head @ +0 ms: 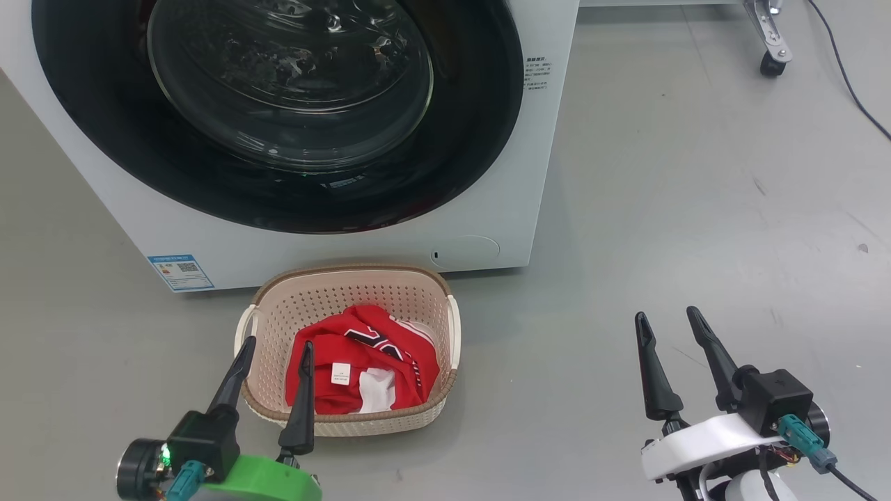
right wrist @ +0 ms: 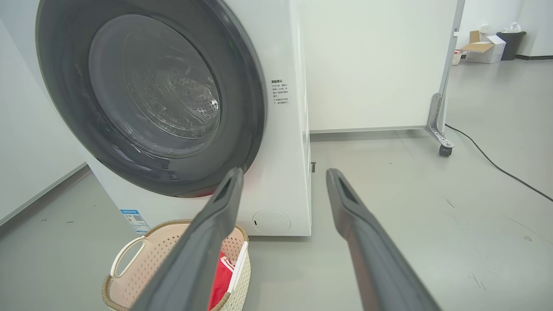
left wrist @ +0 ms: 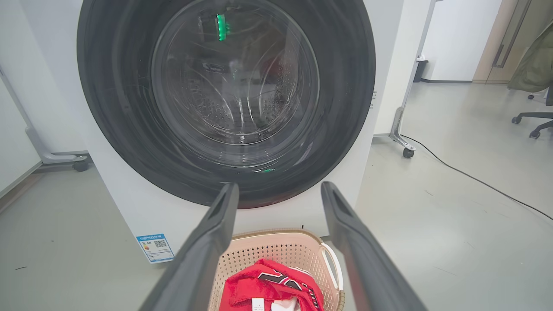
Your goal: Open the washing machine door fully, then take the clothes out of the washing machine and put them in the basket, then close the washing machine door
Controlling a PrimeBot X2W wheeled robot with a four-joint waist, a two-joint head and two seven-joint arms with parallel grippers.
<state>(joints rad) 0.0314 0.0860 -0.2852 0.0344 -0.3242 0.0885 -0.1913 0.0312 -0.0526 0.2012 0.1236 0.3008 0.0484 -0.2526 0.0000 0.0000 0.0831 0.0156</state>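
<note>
The washing machine (head: 487, 229) is a white box, and its door (head: 473, 139), with a glossy black rim and a glass bowl, lies shut flat against the front. On the floor right before it stands the cream basket (head: 348, 271), holding the red and white clothes (head: 362, 334). My left gripper (head: 278, 342) hovers open over the basket's near left edge with nothing in it. In the left wrist view its fingers (left wrist: 216, 233) frame the door (left wrist: 345, 108) and the clothes (left wrist: 259, 285). Above bare floor to the right, my right gripper (head: 666, 314) is open and holds nothing.
A wheeled frame's caster (head: 773, 62) and a black cable (head: 849, 83) lie on the grey floor at the far right. A white partition stands behind the machine. An office chair base (left wrist: 535, 121) and a cardboard box (right wrist: 484, 49) are farther off.
</note>
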